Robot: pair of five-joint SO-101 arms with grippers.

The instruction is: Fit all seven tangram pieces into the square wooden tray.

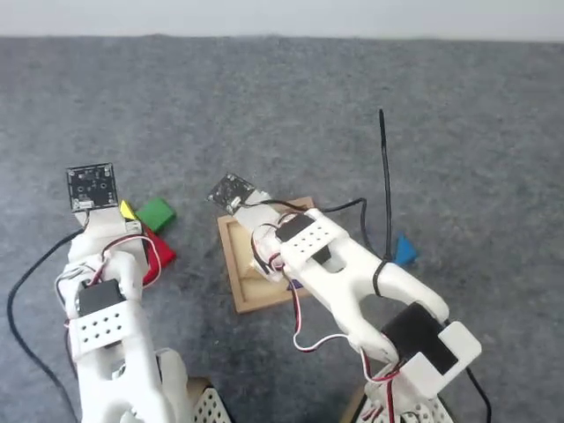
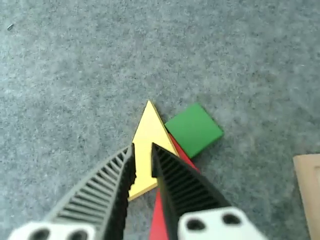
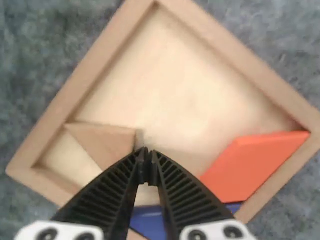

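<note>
Grey, carpet-like cloth covers the table (image 1: 352,115). A thin black cable (image 1: 385,176) rises beside the right arm, between the square wooden tray (image 1: 231,251) and a light blue piece (image 1: 404,250) that lies alone on the cloth. In the high view the right arm reaches across the tray and hides much of its floor.

There are seven pieces: three in the tray and four outside it. In the tray lie a plain wood triangle (image 3: 100,142) near one corner, an orange parallelogram (image 3: 250,160) along a rim, and a dark blue piece (image 3: 150,222) that is mostly hidden under the right gripper (image 3: 145,152). That gripper's fingers are pressed together with nothing between them, and their tips are over the tray floor beside the wood triangle.

To the other side of the tray, a yellow triangle (image 2: 149,125), a green square (image 2: 194,129) and a red piece (image 2: 159,220) are bunched together and touching. The yellow triangle overlaps the red piece, whose shape I cannot tell. The left gripper (image 2: 142,147) is over the yellow triangle, its fingers parted by a narrow gap through which the yellow face shows.

The tray is pale wood with a raised rim, and most of its floor is bare.
</note>
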